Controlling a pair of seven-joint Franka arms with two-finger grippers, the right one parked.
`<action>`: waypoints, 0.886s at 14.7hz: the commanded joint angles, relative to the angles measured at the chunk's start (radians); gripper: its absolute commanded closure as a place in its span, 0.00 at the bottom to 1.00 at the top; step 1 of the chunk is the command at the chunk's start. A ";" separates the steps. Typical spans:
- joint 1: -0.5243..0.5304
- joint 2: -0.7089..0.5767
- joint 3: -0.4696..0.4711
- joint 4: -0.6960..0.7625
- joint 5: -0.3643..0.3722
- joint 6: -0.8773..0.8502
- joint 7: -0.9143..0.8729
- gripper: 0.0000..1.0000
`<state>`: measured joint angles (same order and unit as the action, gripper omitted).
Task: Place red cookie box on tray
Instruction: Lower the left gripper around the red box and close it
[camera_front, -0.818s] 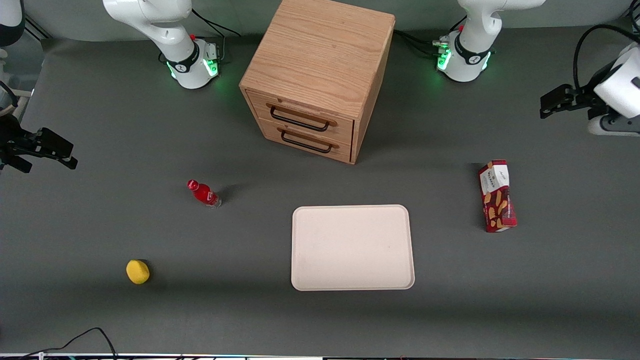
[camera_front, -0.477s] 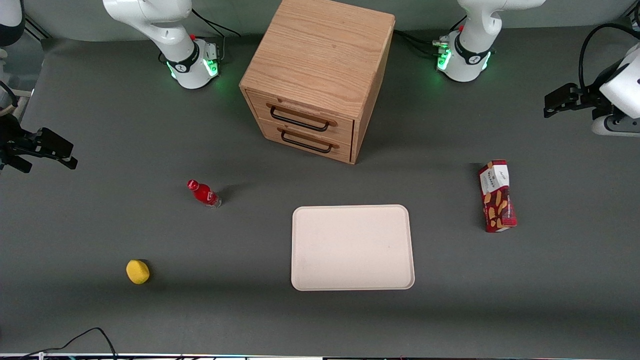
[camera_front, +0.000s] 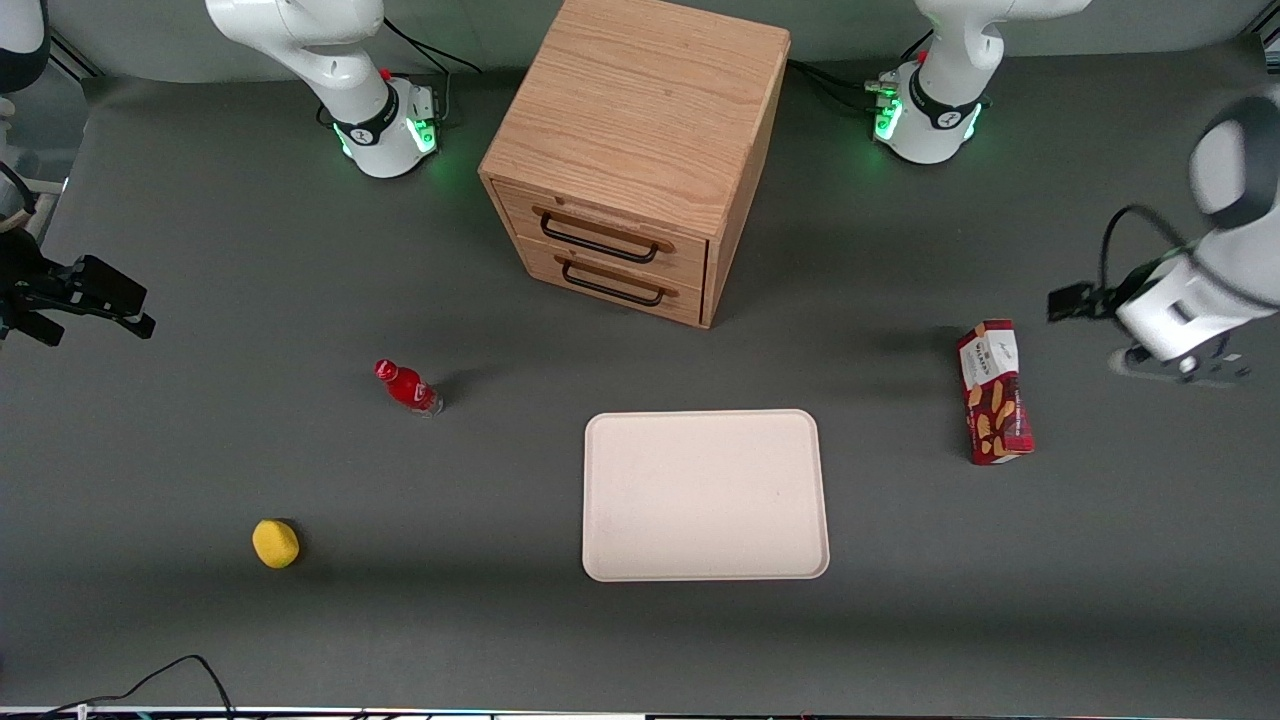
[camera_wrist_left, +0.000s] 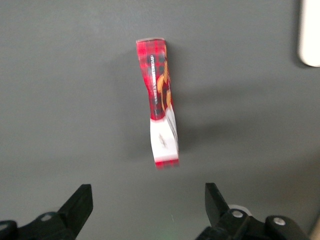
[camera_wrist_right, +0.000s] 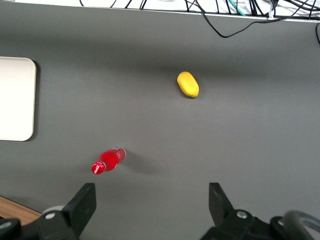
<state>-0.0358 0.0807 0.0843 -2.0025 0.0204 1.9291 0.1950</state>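
**A:** While you keep an eye on the table, where do you make the red cookie box (camera_front: 993, 391)?

**B:** You'll find it lying flat on the dark grey table (camera_front: 200, 250), toward the working arm's end, with its white label panel at the end farther from the front camera and the cookie pictures toward the nearer end. It sits well apart from the tray (camera_front: 705, 494), nothing touching it. In the wrist view you see the same box (camera_wrist_left: 160, 102) lying on the mat, with a corner of the tray (camera_wrist_left: 310, 35) showing at the frame's edge.

**A:** And the gripper?

**B:** Your left gripper (camera_wrist_left: 148, 210) hangs above the table near the box's label end, not touching it. Its fingers (camera_wrist_left: 80, 202) are spread wide with nothing between them. In the front view you see the gripper (camera_front: 1075, 302) just beside the box, toward the working arm's edge of the table.

**A:** What else is around?

**B:** The tray lies flat and bare, nearer the front camera than the wooden drawer cabinet (camera_front: 635, 150), whose two drawers look closed. Toward the parked arm's end you have a small red bottle (camera_front: 406, 387), and nearer the camera a yellow lemon-like object (camera_front: 275, 543).
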 joint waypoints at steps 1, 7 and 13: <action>-0.004 0.023 0.002 -0.211 0.000 0.335 0.027 0.00; -0.003 0.220 0.000 -0.331 -0.011 0.798 0.026 1.00; -0.004 0.114 -0.001 -0.303 -0.016 0.633 0.021 1.00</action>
<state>-0.0365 0.2781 0.0794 -2.3165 0.0166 2.6671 0.2035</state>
